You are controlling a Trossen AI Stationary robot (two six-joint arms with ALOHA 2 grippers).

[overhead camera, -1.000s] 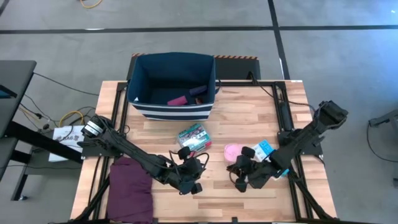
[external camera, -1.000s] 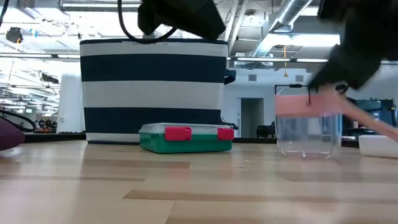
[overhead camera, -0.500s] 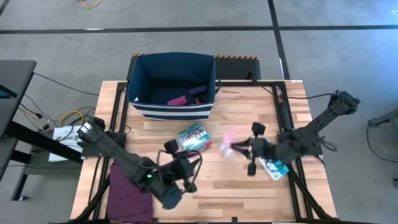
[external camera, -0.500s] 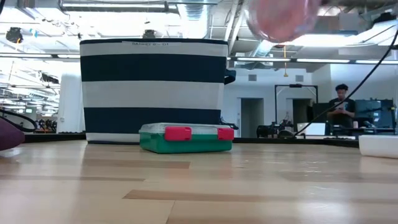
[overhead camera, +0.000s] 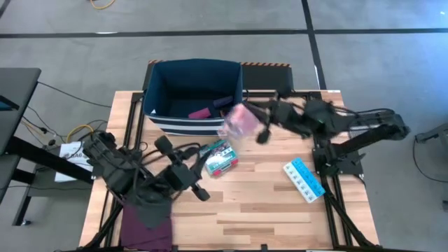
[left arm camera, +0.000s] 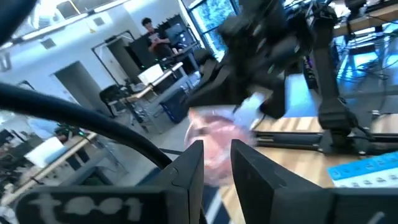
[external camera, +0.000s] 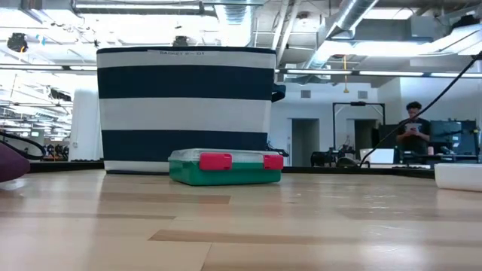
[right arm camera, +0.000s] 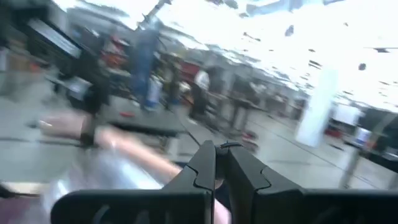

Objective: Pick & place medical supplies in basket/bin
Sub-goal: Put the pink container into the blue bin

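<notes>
High view has my right gripper clamped on the pink round tub, over the navy striped fabric bin's right rim. Two rolls already inside. Green-red packet mid-worktop and blue pill strip near the right edge remain. Left gripper hangs open beside the packet.

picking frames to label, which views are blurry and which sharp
High view: pink tub and right gripper smeared by motion, table items sharp. Low view: sharp, green-red packet and bin crisp, bright ceiling lights. Both wrist views: heavy motion blur.
</notes>
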